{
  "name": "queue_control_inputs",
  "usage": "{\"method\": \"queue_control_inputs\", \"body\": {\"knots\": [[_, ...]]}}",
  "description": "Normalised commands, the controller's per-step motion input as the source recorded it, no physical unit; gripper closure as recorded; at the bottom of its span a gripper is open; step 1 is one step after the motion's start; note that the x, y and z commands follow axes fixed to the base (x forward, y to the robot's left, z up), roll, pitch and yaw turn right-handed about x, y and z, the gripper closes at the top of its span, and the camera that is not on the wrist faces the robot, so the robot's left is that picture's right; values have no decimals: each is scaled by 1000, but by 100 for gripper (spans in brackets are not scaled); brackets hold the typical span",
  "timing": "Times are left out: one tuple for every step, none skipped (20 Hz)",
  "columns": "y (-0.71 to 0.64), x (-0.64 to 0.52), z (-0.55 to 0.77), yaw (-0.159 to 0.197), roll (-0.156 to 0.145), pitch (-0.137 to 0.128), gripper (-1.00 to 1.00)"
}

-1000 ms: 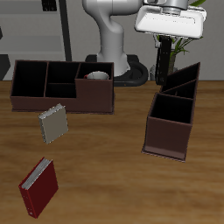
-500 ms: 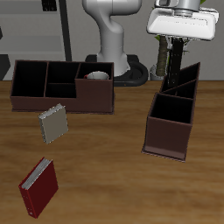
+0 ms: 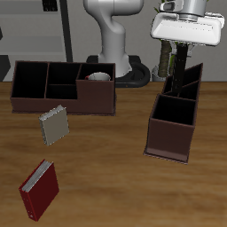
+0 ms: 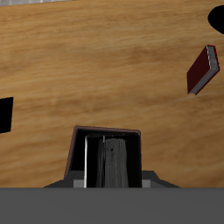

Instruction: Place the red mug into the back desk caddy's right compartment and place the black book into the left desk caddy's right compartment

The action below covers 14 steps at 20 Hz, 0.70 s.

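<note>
1. Your gripper (image 3: 181,64) is closed on the black book (image 3: 182,71), upright above the left desk caddy (image 3: 175,113).
2. The red mug (image 3: 98,77) sits inside the back desk caddy (image 3: 62,87), well apart from the left desk caddy.

No text can be read anywhere (books' covers included)

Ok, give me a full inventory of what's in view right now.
red mug: one, in the back desk caddy's right compartment.
back desk caddy: one, dark brown, far side of the table.
black book: one, upright in the gripper, above the left desk caddy.
grey-beige patterned book: one, before the back caddy.
red book: one, near the front edge.
table: one, wood.
gripper: shut on the book.
</note>
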Motion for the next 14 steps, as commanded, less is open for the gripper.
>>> {"method": "queue_control_inputs", "body": {"knots": [[26, 132, -265, -15, 27, 10, 100], [-20, 253, -374, 40, -50, 66, 100], [52, 83, -365, -70, 36, 71, 100], [-30, 2, -352, 32, -22, 10, 100], [46, 55, -254, -28, 49, 91, 100], [-83, -85, -133, -41, -10, 15, 100], [44, -40, -58, 27, 6, -29, 100], [43, -34, -161, 16, 46, 24, 100], [-30, -66, -23, 6, -15, -6, 100], [-2, 30, -66, -11, 10, 16, 100], [21, 5, -54, -15, 28, -16, 100], [-38, 6, -113, 26, 14, 6, 100], [14, 65, -144, -20, -3, 17, 100], [-14, 27, -158, 20, 35, 3, 100]]}}
